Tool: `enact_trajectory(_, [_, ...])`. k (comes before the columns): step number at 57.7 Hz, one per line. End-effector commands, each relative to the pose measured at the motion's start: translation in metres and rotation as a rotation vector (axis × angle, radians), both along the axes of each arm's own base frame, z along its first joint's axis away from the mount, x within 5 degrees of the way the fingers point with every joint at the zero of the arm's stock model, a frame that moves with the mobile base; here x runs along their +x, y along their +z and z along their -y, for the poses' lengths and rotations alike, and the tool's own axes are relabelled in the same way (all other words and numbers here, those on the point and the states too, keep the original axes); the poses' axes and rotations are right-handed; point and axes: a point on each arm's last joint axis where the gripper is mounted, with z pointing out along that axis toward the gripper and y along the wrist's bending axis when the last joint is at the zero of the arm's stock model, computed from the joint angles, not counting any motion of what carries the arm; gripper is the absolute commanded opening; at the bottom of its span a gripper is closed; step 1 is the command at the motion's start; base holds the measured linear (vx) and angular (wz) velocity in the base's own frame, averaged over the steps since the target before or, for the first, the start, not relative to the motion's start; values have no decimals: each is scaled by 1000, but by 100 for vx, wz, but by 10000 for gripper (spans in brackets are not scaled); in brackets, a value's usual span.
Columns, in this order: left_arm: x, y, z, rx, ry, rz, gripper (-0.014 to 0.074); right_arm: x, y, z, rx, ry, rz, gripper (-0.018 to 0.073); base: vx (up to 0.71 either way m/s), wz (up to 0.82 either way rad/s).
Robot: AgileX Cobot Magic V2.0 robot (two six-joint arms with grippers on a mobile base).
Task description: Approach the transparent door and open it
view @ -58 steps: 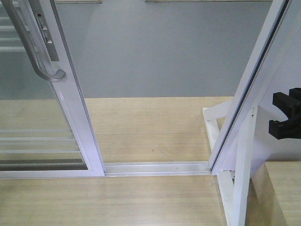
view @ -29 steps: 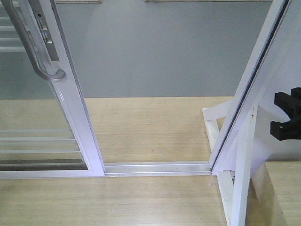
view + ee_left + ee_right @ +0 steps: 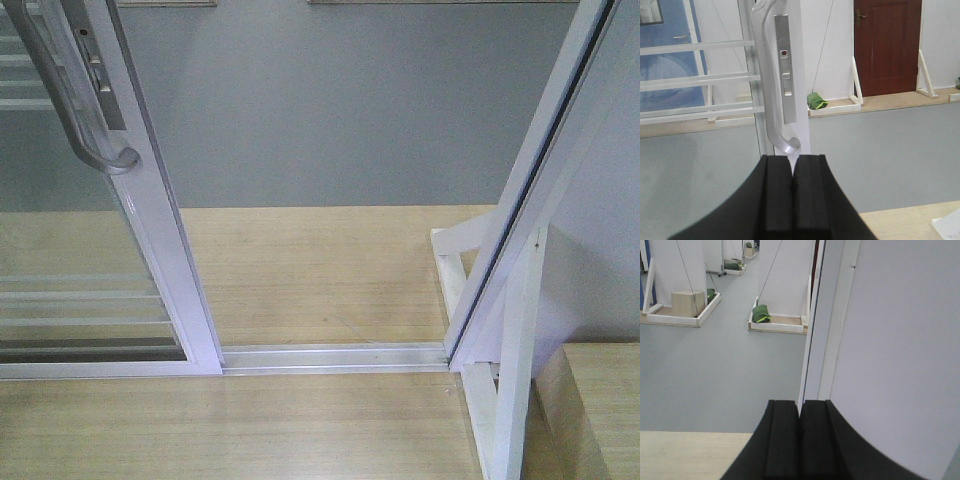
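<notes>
Nearest the wrist cameras, the left black gripper [image 3: 792,195] and the right black gripper [image 3: 800,440] each show their pads pressed together with nothing between them — and the right one, which a second ago showed as a black shape at the right edge of the front view, has now gone from that view, which I judge a pull-back after the job. Beyond, the tall clear-glass sliding door in its white frame [image 3: 150,200] stands to the left, its long grey curved pull handle [image 3: 769,85] just ahead of the left gripper, the white floor track [image 3: 335,357] bare across a wide gap to the slanted white jamb [image 3: 530,190] — so the door looks open. No containers are in view.
</notes>
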Motion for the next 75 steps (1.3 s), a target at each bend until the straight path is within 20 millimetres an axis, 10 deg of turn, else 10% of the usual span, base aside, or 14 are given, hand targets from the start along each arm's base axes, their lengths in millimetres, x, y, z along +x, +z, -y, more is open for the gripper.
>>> enact_trajectory(1, [0, -3, 1, -14, -9, 58, -6, -6, -9, 0, 19, -7, 132, -11, 0, 0])
enact_trajectory(15, [0, -3, 1, -14, -9, 57, -6, -15, -64, -1, 45, -10, 65, -8, 0, 0])
enact_trajectory(75, [0, -3, 1, -14, -9, 57, -6, -15, -65, -1, 46, -10, 54, -8, 0, 0])
